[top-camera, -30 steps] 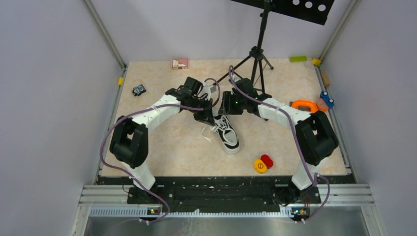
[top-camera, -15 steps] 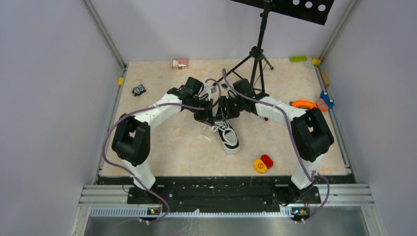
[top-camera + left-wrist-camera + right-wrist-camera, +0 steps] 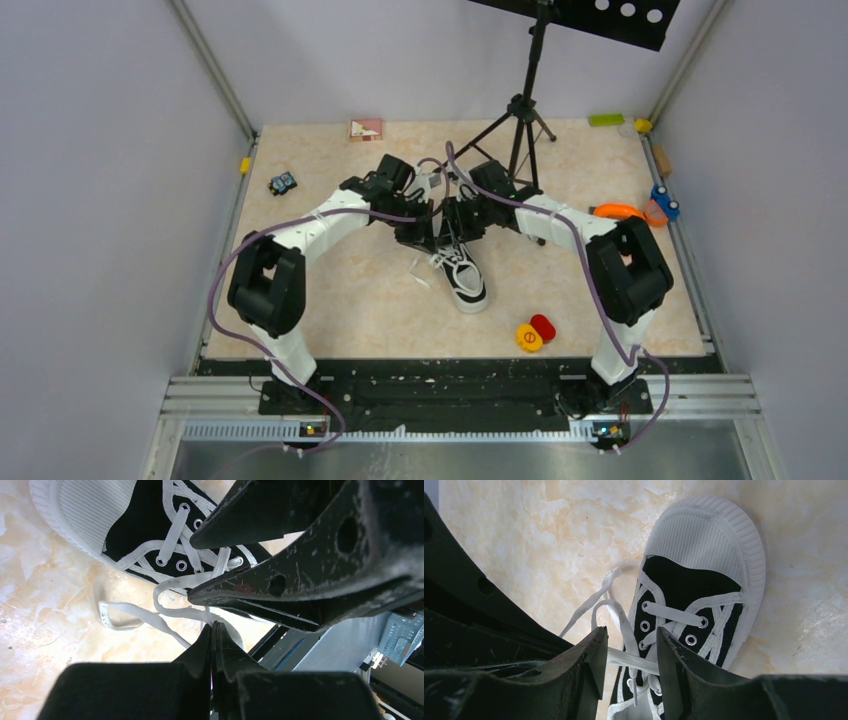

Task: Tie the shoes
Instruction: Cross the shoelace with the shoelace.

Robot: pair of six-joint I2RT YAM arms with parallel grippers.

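Note:
The small black sneaker (image 3: pixel 465 283) with its white toe cap (image 3: pixel 704 535) lies mid-table, toe toward the arms. Both grippers hover over its heel end, close together. My left gripper (image 3: pixel 214 626) is shut, and a white lace (image 3: pixel 180 581) runs into its tips, pulled up from the eyelets. My right gripper (image 3: pixel 630 635) is open. A flat strand of lace (image 3: pixel 636 661) spans the gap between its fingers (image 3: pixel 596 650). In the left wrist view the right gripper's black fingers (image 3: pixel 300 570) fill the upper right. A loose lace end (image 3: pixel 117 620) lies on the table beside the shoe.
A black tripod stand (image 3: pixel 520 110) rises just behind the grippers. Red and yellow discs (image 3: pixel 536 333) lie near the front right. An orange ring (image 3: pixel 618 213) and a blue toy (image 3: pixel 665 200) sit at the right edge, a small toy car (image 3: pixel 283 183) at the left, a pink box (image 3: pixel 365 128) at the back.
My right gripper has moved left, up against the left gripper over the laces, and its jaws have narrowed a little. The left gripper has stayed put, still shut.

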